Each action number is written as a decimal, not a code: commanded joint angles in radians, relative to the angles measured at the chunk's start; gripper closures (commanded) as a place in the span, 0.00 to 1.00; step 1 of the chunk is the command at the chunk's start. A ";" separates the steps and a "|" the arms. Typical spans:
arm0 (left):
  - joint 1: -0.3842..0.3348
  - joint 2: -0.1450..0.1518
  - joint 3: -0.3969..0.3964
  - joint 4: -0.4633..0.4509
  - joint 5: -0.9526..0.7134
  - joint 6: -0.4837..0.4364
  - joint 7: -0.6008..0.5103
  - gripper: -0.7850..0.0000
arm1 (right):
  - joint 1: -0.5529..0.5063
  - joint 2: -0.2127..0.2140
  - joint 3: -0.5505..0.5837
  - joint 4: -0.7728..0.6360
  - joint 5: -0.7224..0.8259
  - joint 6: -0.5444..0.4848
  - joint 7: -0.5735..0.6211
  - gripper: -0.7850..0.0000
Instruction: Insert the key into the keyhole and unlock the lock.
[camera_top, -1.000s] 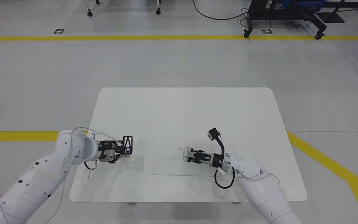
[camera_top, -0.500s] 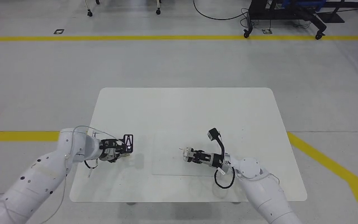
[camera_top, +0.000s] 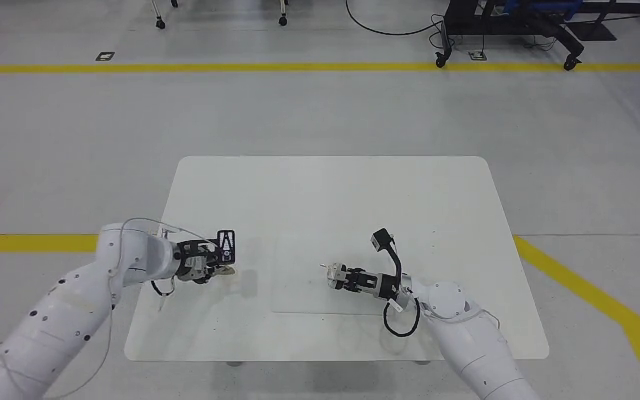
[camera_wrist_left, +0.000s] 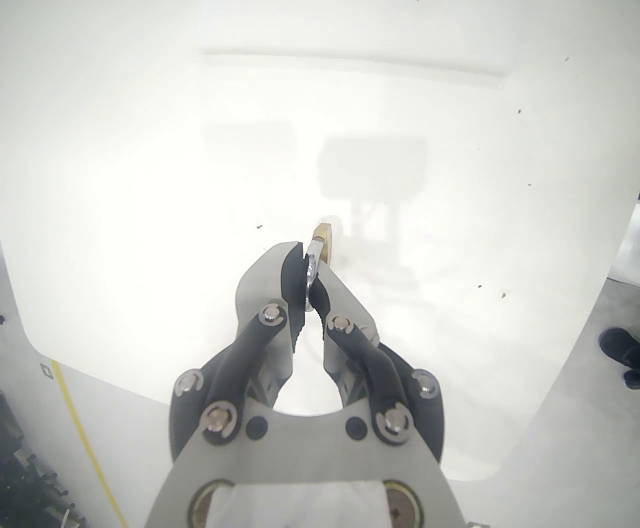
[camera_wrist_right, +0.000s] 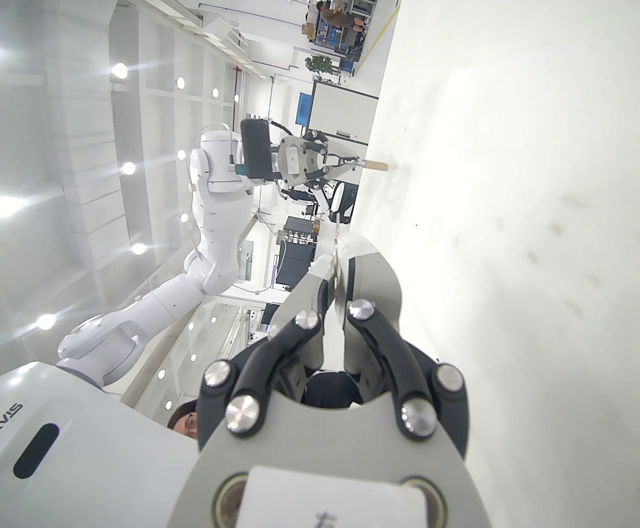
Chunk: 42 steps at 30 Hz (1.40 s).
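Brass lock (camera_wrist_left: 324, 240) is pinched by its silver loop in the left claw (camera_wrist_left: 311, 280), low over the table (camera_top: 400, 200). Well apart, the right claw (camera_wrist_right: 336, 272) pinches the key (camera_wrist_right: 335, 246). It is not in yet, and turning is left too.

The padlock (camera_wrist_left: 324, 240) is seen edge-on past the fingertips of the left gripper (camera_wrist_left: 308, 266). Its brass body and part of the shackle are seen, but no keyhole can be made out. The key (camera_wrist_right: 337, 250) is seen edge-on in the right gripper (camera_wrist_right: 338, 265), its blade shape indiscernible. From above, both are too small to be told.
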<state>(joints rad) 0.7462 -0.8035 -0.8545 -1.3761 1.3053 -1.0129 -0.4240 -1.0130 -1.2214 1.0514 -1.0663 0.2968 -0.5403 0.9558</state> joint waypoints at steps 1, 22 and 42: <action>0.004 0.006 -0.008 -0.008 -0.002 0.001 -0.002 1.00 | 0.000 0.000 0.000 0.000 0.000 0.000 0.000 1.00; 0.002 -0.040 -0.029 0.165 -0.775 0.160 -0.048 1.00 | 0.000 0.000 0.000 0.000 0.000 0.000 0.000 1.00; -0.074 -0.145 0.177 0.289 -1.881 0.042 -0.370 1.00 | -0.091 0.009 0.108 -0.198 0.228 0.015 -0.128 1.00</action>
<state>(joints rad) 0.6924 -0.9381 -0.6970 -1.0954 -0.4627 -0.9734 -0.7205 -1.1033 -1.2114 1.1599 -1.2566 0.5151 -0.5311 0.8370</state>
